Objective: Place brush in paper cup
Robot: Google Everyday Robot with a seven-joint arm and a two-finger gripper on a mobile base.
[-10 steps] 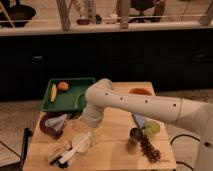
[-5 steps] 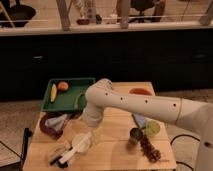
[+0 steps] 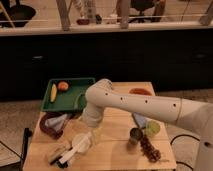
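The brush (image 3: 73, 150) lies on the wooden table (image 3: 112, 152) at the front left, its white handle slanting up to the right and its black end toward the table's front edge. A small white paper cup (image 3: 82, 139) seems to sit right at the handle's upper end, partly hidden by the arm. My gripper (image 3: 90, 128) hangs at the end of the white arm, just above and behind the cup and brush.
A tan blocky item (image 3: 57, 151) lies left of the brush. A green tray (image 3: 80, 83) with a banana and an orange stands at the back left, with a dark red bag (image 3: 52, 123) in front of it. A dark can (image 3: 134, 136), a yellow-green cup (image 3: 152, 128) and a brown object (image 3: 150, 150) are at the right.
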